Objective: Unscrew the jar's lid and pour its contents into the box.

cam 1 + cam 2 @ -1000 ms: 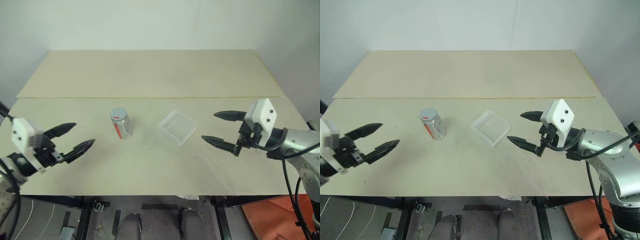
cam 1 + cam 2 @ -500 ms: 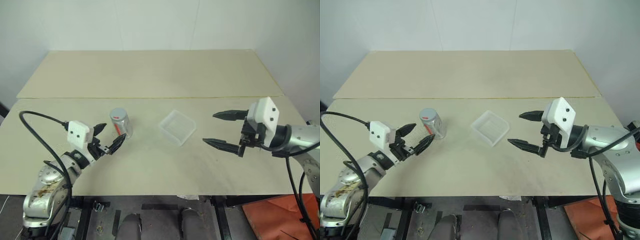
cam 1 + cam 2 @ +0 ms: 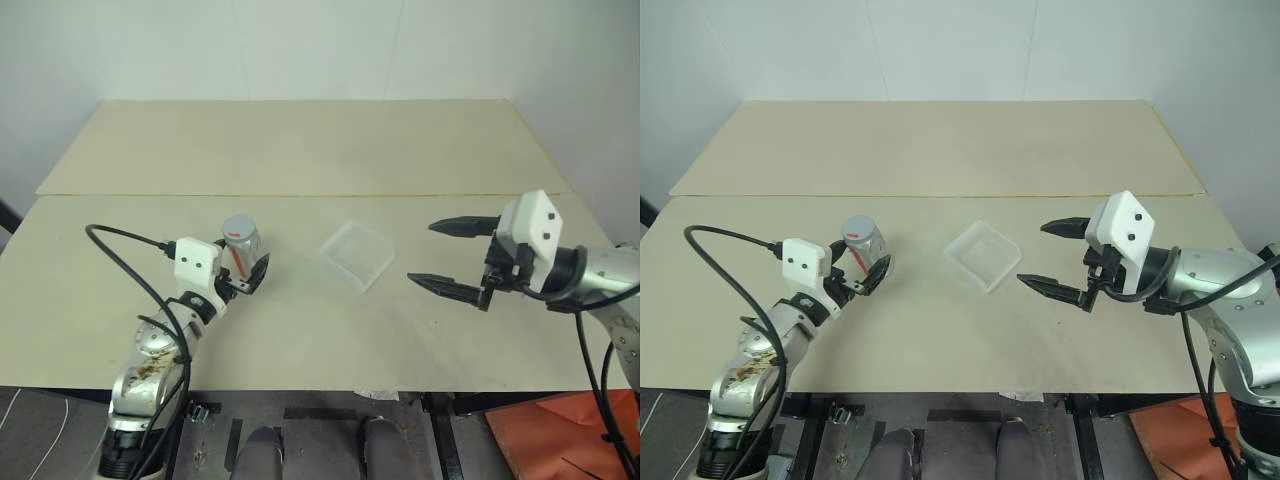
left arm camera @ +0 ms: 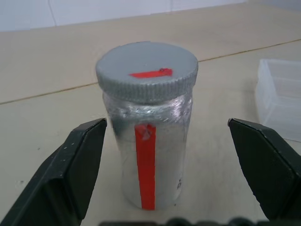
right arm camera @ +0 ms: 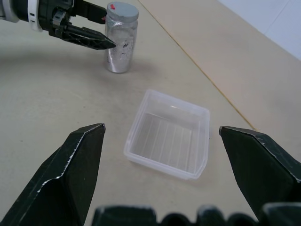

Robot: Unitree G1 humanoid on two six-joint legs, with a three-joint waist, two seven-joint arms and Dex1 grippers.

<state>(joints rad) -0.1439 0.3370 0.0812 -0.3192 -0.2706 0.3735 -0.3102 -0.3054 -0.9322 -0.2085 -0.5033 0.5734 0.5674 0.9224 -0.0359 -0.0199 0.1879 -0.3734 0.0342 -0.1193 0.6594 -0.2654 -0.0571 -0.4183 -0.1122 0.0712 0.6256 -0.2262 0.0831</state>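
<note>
step: reaching for jar point(image 4: 149, 141), lid point(image 4: 146, 70) on. my left gripper point(image 4: 174, 165) spread around it, untouched; right gripper point(image 3: 452, 257) spread. next: clamp jar body.

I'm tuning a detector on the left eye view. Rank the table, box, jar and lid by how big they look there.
1. Table, by far.
2. Box.
3. Jar, a little smaller than the box.
4. Lid, just the jar's cap.
</note>
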